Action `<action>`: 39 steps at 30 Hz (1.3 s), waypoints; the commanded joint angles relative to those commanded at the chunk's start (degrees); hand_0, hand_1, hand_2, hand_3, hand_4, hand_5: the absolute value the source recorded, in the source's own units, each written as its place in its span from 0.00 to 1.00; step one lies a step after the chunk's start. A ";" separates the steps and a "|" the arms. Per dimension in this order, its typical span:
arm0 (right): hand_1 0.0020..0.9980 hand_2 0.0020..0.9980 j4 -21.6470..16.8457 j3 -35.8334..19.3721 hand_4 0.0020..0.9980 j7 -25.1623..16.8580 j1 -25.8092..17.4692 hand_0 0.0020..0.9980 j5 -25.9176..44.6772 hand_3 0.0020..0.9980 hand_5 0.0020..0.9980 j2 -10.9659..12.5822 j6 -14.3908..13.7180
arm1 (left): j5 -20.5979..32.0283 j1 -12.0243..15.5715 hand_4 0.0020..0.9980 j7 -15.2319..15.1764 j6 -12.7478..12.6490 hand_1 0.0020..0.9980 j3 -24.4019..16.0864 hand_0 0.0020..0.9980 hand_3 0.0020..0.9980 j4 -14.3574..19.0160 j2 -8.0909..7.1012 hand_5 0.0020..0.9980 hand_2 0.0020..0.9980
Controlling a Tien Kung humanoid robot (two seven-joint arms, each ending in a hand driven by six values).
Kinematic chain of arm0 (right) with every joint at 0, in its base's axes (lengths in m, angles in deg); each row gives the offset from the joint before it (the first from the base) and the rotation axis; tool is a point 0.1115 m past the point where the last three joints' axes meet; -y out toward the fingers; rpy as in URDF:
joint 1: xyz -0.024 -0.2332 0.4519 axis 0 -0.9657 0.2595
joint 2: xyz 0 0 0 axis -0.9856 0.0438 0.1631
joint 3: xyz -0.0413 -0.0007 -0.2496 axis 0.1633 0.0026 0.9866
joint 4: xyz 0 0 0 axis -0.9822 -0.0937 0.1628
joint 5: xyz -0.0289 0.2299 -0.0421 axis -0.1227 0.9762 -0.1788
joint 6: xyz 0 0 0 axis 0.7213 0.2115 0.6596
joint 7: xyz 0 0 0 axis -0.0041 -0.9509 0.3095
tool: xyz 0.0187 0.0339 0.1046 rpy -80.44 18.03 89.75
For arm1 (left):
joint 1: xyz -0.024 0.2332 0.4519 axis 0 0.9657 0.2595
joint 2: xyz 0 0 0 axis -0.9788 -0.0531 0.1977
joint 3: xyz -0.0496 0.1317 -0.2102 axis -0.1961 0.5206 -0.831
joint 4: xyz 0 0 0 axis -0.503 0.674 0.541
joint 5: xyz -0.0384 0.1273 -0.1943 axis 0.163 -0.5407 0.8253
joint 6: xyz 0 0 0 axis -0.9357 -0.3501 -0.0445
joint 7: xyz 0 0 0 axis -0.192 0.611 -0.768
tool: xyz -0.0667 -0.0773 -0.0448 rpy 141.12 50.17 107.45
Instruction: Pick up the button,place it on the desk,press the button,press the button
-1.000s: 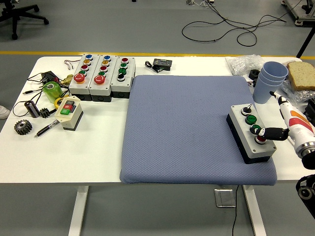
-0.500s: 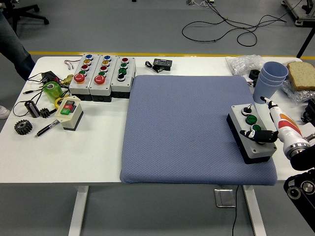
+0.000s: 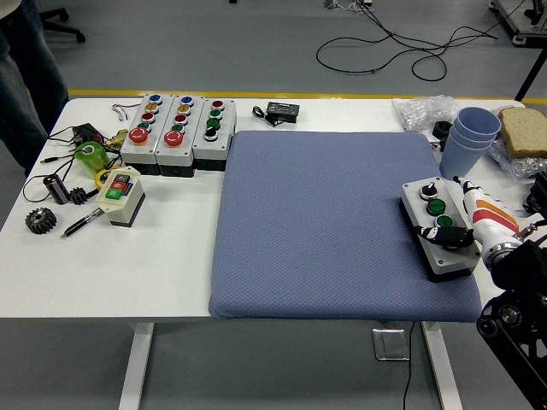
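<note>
**Button box at the mat's right edge, right hand on it**

Across the top of the frame runs grey floor [image 3: 214, 43] with a yellow line [image 3: 256, 92] just behind the table's far edge, black cables [image 3: 402, 47] looping at upper right and a person's trouser leg [image 3: 26, 77] at the upper left corner. Below it the white table [image 3: 102, 282] fills most of the frame, its near edge showing along the bottom with two legs under it. A large blue-grey mat [image 3: 325, 222] covers the centre and right of the table, leaving a broad bare stretch in its middle and left part.

At the mat's right edge lies the grey button box [image 3: 438, 229], the task's thing, with a black knob and green buttons on top. The right hand [image 3: 474, 226] comes in from the lower right, its white-and-orange body beside the box and one black finger [image 3: 444, 235] curled over onto the box's near end; whether it grips or only presses cannot be told.

Upper left of the mat stand three more button boxes [image 3: 178, 132] in a row. Near them sit a small switch box [image 3: 120, 195], a green tape roll [image 3: 89, 158], a dark gear [image 3: 38, 221] and a pen [image 3: 81, 225]. Upper right holds stacked blue cups [image 3: 468, 141], bread [image 3: 523, 130] and a plastic bag [image 3: 420, 111].
</note>
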 joint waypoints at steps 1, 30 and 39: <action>0.95 1.00 -0.02 0.08 1.00 0.00 -0.02 0.95 0.07 1.00 0.25 -0.04 0.20 | -0.04 -0.01 0.45 0.01 0.00 0.65 -0.04 0.61 0.57 0.00 0.00 0.80 0.70; 0.93 1.00 0.88 -1.54 1.00 0.00 1.04 0.91 2.37 1.00 0.23 -0.21 2.98 | 0.05 -0.19 0.45 0.07 0.00 0.65 -0.11 0.61 0.57 0.00 0.00 0.80 0.70; 0.82 0.99 2.58 -1.70 1.00 0.00 1.29 0.75 0.83 1.00 0.22 -0.46 3.80 | -0.82 -0.16 0.45 0.23 0.14 0.65 -0.56 0.61 0.57 0.00 0.00 0.80 0.70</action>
